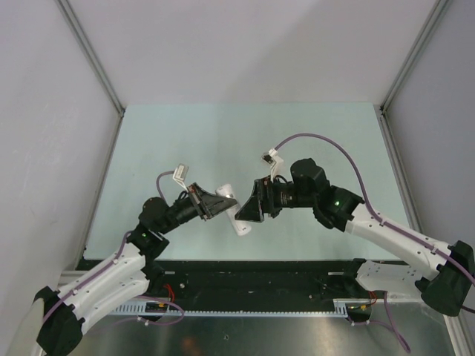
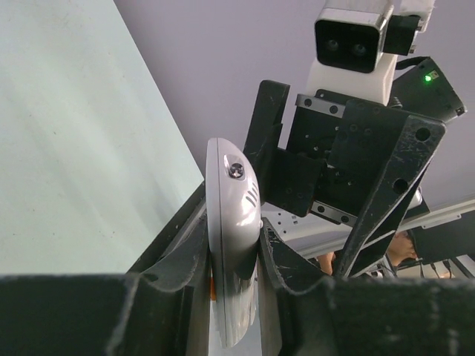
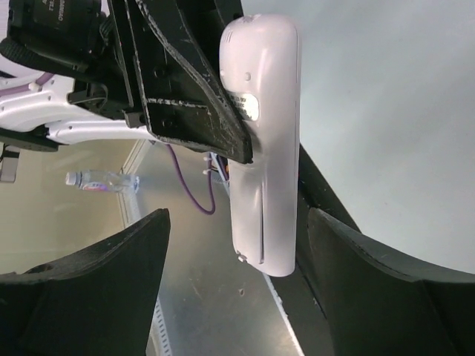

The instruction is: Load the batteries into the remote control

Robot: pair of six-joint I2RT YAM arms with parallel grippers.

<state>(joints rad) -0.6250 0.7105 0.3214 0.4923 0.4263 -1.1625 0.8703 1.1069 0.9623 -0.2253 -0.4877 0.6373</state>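
With the left claw [image 1: 219, 202] clenched on the white remote control [image 1: 236, 216] and the right claw [image 1: 249, 211] released astride its free end, regrasping seemed in hand; next, the right needed to close squarely.

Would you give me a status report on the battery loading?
Left gripper shut on remote control. Right gripper open, jaws either side of it. No batteries in view.
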